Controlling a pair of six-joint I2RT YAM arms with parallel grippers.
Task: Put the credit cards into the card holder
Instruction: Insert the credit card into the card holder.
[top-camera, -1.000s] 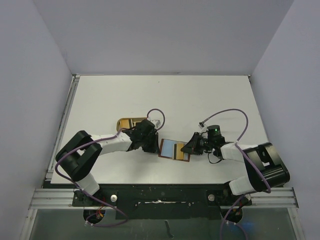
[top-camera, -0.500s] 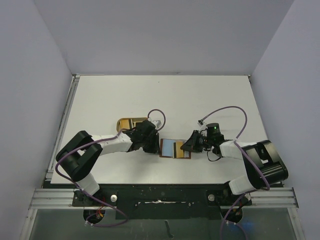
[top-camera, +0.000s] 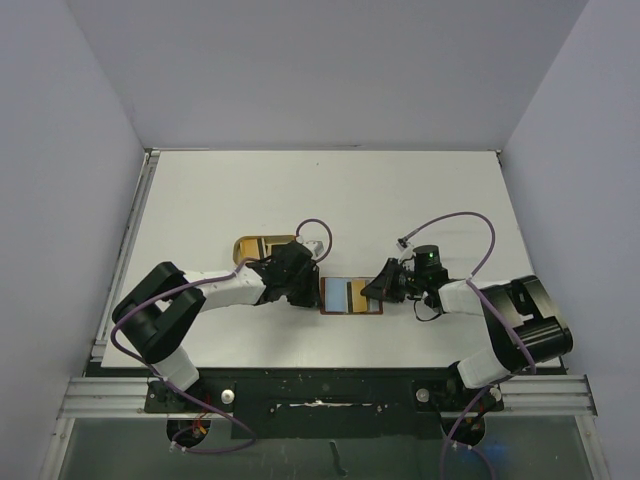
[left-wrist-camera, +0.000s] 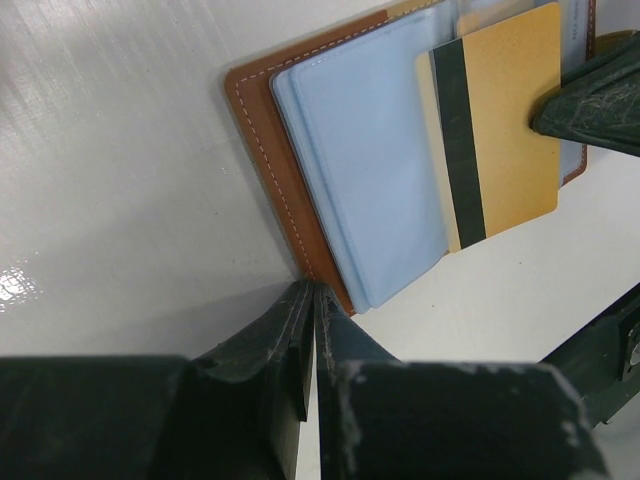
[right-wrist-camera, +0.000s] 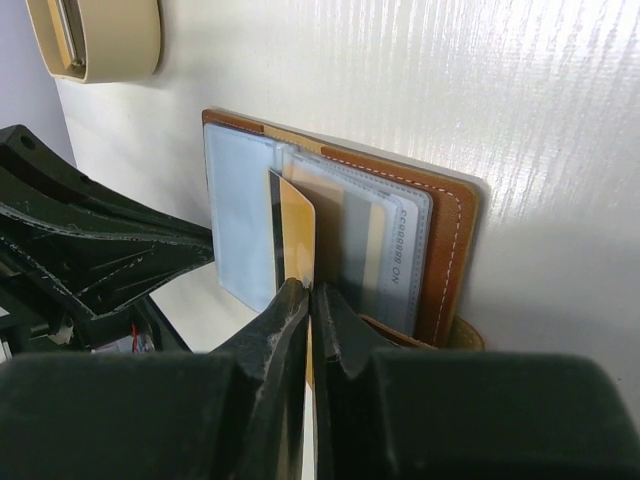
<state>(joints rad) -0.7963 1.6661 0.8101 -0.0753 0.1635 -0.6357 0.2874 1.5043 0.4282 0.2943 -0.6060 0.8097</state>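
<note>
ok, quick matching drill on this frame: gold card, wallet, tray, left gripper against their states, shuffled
Things:
1. gold card
2. wallet
3. tray
4. left gripper

States:
A. shut, tips at the wallet's edge
B. lying open and flat
C. pinched in the right gripper
D. tan, lying apart from the wallet

Pairs: 1-C, 2-B, 3-D, 4-A
</note>
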